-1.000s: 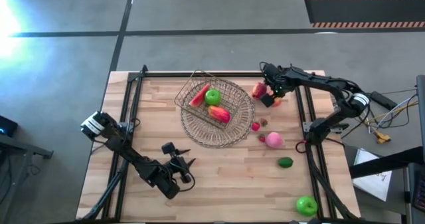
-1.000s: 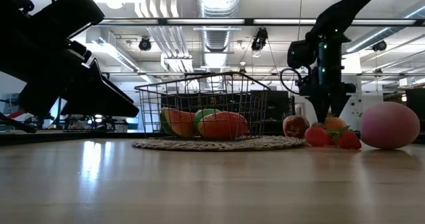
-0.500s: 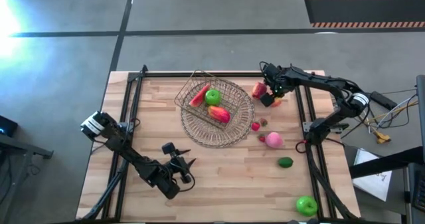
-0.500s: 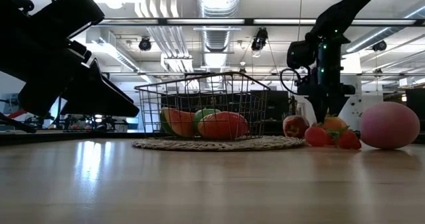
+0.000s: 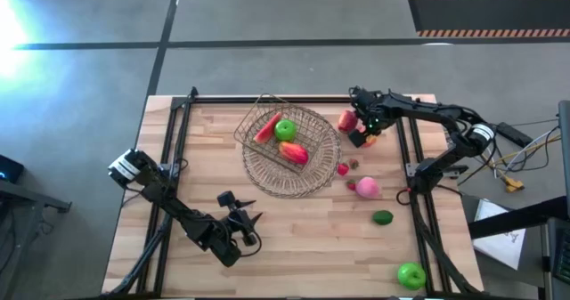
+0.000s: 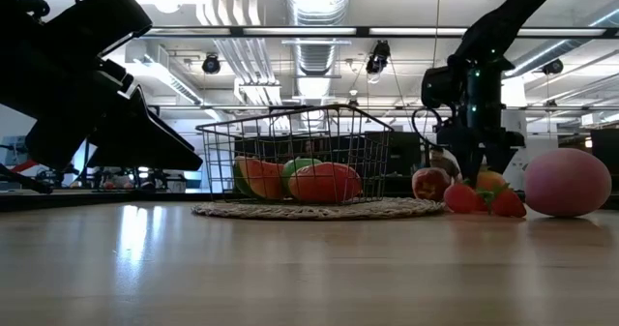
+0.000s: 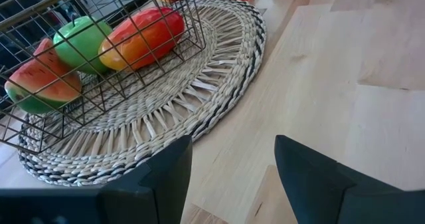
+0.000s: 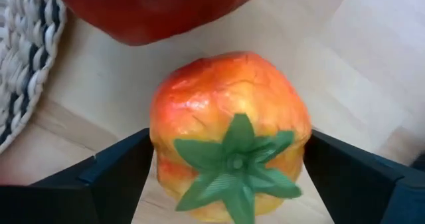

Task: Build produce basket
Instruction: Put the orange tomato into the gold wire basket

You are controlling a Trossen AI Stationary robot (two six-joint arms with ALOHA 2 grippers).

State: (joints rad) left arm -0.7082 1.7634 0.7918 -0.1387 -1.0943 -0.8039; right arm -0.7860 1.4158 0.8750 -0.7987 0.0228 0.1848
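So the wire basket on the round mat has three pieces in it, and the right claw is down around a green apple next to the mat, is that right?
Not quite. The right claw straddles an orange-red tomato with a green leafy top, not a green apple; the right wrist view shows it. The basket on the round mat does hold three pieces.

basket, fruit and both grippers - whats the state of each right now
basket: upright on the round woven mat, three pieces inside
green apple: in the basket
orange tomato: on the table, between the right gripper's fingers
right gripper: open, straddling the tomato
left gripper: open, empty
pink fruit: loose on the table
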